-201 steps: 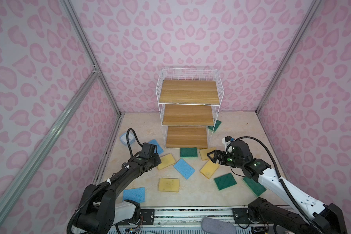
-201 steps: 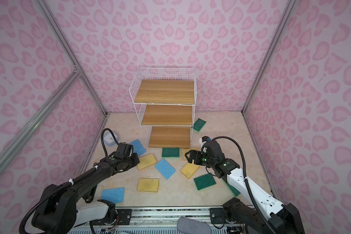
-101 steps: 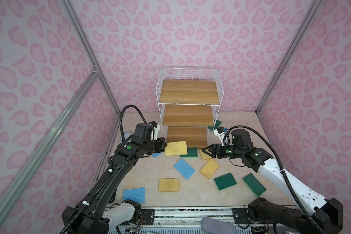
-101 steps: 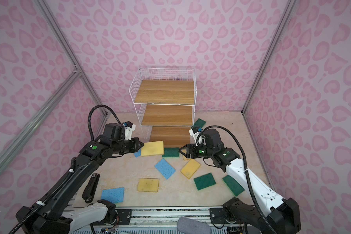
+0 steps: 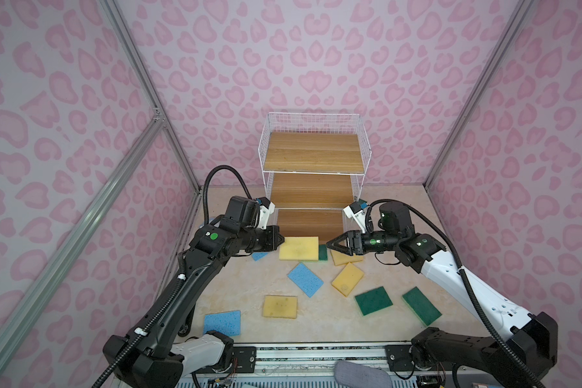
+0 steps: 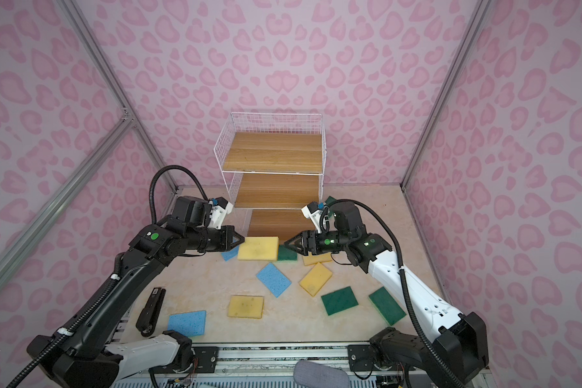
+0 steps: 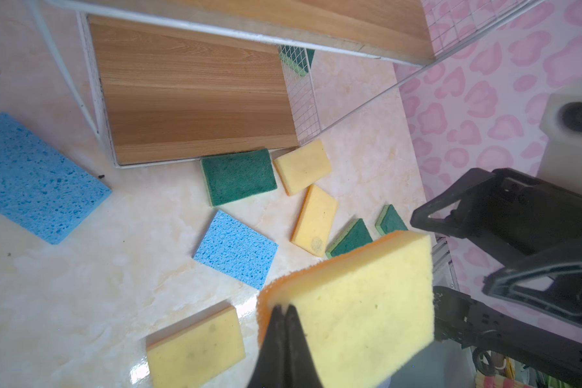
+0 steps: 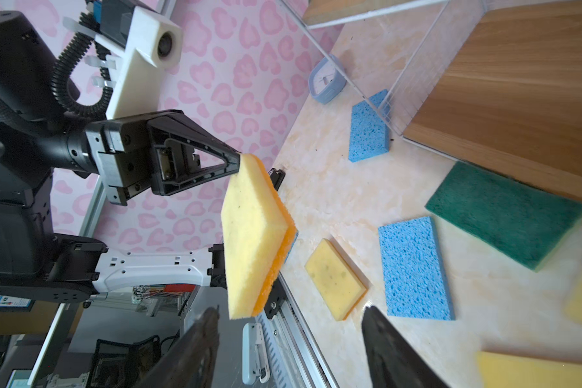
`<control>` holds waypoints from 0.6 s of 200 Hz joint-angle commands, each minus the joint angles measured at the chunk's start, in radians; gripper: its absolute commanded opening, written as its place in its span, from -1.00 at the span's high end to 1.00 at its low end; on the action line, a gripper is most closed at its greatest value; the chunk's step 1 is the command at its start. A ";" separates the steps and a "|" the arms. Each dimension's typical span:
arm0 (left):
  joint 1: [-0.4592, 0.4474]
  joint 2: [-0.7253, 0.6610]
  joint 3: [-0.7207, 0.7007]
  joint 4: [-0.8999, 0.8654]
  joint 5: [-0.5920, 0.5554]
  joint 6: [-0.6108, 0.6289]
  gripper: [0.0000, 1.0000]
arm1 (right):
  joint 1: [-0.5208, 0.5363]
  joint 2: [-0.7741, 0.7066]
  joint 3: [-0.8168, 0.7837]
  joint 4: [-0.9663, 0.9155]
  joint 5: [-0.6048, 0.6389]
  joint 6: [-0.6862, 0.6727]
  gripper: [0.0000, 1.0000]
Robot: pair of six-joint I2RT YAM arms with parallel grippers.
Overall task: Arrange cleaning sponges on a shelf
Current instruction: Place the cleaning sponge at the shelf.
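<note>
Standing against the back wall, the shelf (image 5: 313, 153) presented three wooden boards within a white wire frame. The left gripper (image 5: 282, 242) was clamped on a short edge of a pale yellow sponge (image 5: 299, 248), holding it roughly level above the tabletop (image 5: 242, 289), just in front of the lowest board. The right gripper (image 5: 331, 247) faced it from the opposite side, jaws parted and gripping nothing (fingertips just beside the sponge's free end; contact could not be determined). Other sponges lay flat on the tabletop. A blue sponge (image 5: 305, 279) lay at centre and a second blue sponge (image 5: 222, 323) near the front rail, with a yellow sponge (image 5: 280, 306) beside the latter. A tilted yellow sponge (image 5: 347, 278) lay right of centre. A green sponge (image 5: 373, 300) and a further green sponge (image 5: 421, 306) lay near each other, not touching. A third green sponge (image 5: 322, 252) lay at the shelf's foot, partly hidden by the held one. A small blue clock (image 8: 326, 80) lay beside the wire frame.
</note>
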 commanded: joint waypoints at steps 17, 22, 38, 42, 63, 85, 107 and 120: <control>-0.012 0.041 0.068 -0.004 0.035 0.008 0.92 | 0.015 0.016 0.009 0.114 -0.063 0.070 -0.34; -0.012 0.046 0.073 -0.005 0.036 0.011 0.93 | 0.016 0.020 0.012 0.117 -0.061 0.073 -0.34; -0.015 0.057 0.084 0.000 0.044 0.016 0.92 | 0.022 0.032 0.021 0.122 -0.052 0.078 -0.34; -0.017 0.058 0.086 0.001 0.046 0.017 0.92 | 0.022 0.035 0.024 0.128 -0.049 0.083 -0.34; -0.021 0.050 0.084 0.002 0.056 0.023 0.92 | 0.022 0.054 0.042 0.147 -0.040 0.098 -0.30; -0.021 0.038 0.089 -0.015 0.056 0.043 0.92 | 0.025 0.072 0.051 0.163 -0.029 0.110 -0.22; -0.021 0.027 0.088 -0.021 0.068 0.048 0.92 | 0.027 0.084 0.049 0.186 -0.027 0.132 -0.13; -0.021 0.022 0.087 -0.026 0.072 0.052 0.92 | 0.032 0.086 0.051 0.193 -0.026 0.138 -0.09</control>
